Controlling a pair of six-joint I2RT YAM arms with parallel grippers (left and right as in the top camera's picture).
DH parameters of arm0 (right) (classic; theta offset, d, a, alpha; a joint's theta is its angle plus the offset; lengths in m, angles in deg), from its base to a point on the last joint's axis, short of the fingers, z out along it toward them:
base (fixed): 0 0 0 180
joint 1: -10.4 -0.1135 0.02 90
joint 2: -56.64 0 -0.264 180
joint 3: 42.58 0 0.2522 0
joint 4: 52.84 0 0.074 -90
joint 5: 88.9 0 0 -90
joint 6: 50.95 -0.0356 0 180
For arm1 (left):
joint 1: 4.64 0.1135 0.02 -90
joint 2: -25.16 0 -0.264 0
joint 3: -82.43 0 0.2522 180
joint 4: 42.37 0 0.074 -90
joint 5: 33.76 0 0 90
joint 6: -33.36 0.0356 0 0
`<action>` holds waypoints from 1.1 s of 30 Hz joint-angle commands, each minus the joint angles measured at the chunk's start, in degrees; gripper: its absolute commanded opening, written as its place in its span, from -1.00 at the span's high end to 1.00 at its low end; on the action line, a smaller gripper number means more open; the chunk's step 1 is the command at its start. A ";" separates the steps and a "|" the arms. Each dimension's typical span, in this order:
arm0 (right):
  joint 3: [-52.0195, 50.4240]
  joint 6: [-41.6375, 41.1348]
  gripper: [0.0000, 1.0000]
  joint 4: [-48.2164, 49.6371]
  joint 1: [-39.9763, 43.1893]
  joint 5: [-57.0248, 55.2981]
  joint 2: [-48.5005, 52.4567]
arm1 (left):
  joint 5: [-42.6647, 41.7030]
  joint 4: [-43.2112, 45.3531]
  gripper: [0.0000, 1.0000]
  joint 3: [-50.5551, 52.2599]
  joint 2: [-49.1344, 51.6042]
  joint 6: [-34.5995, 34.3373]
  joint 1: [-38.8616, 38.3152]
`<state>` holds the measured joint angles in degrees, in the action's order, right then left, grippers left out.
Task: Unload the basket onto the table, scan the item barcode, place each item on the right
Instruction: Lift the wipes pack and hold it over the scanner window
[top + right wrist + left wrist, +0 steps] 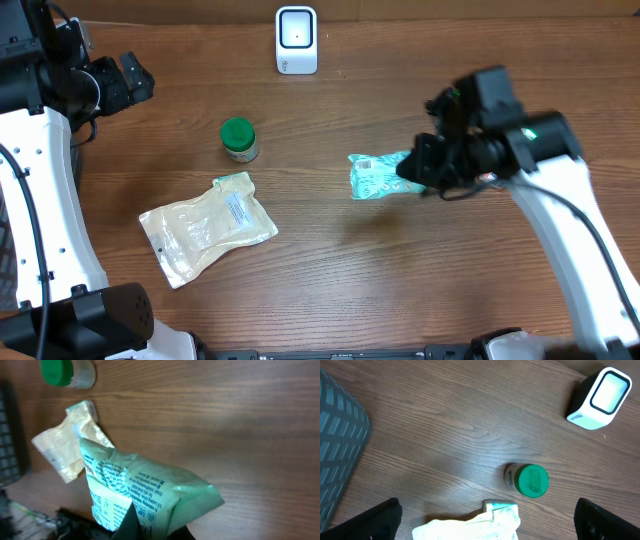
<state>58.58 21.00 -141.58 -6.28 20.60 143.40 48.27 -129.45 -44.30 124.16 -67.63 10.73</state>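
Right gripper (418,168) pinches green packet (376,177) by one end (printed side toward wrist camera). Left gripper (132,78) spread wide, well apart from scanner (296,40).

Soft, even light comes from overhead, with no hard glare on the wooden table (330,280). The green packet (378,176), just past the right fingers (415,168), throws a faint, blurry shadow on the wood. The left fingers (377,520) look dark and unfocused. The scanner (296,40) face glows white.
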 commanded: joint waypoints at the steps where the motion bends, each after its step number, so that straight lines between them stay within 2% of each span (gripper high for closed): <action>1: 10.84 -1.29 0.92 -1.31 -3.30 -7.76 7.37 | -0.48 0.04 -0.99 -0.44 -0.02 -0.83 -0.15; 6: 26.99 -1.22 0.92 -1.64 -7.08 -19.80 17.29 | -0.46 0.04 -1.00 -0.44 -0.02 -0.83 -0.17; 8: 30.88 0.72 0.92 2.67 -9.18 -28.98 20.31 | -0.48 0.04 -0.99 -0.44 -0.02 -0.83 -0.17; 13: 31.06 10.82 0.92 21.77 -14.38 -53.66 25.70 | -0.46 0.04 -1.00 -0.44 -0.02 -0.83 -0.17; 16: 31.06 22.53 0.92 35.47 -16.59 -62.73 30.16 | -0.48 0.04 -0.99 -0.44 -0.02 -0.83 -0.17; 19: 31.06 34.99 0.92 49.16 -17.31 -63.41 34.29 | -0.48 0.04 -0.99 -0.44 -0.02 -0.83 -0.17; 23: 31.06 47.56 0.92 65.72 -17.33 -62.88 40.17 | -0.48 0.04 -0.99 -0.44 -0.02 -0.83 -0.17; 27: 31.06 66.60 0.92 82.79 -17.31 -62.12 47.28 | -0.46 0.04 -0.99 -0.44 -0.02 -0.83 -0.17; 30: 31.06 72.32 0.92 89.85 -17.31 -59.36 50.75 | -0.48 0.04 -0.99 -0.44 -0.02 -0.83 -0.17; 33: 31.06 74.07 0.92 92.59 -17.20 -55.74 53.27 | -0.46 0.04 -0.99 -0.44 -0.02 -0.83 -0.20</action>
<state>88.30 86.07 -51.51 -23.70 -38.76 194.13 48.27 -129.43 -44.30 124.16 -67.63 10.73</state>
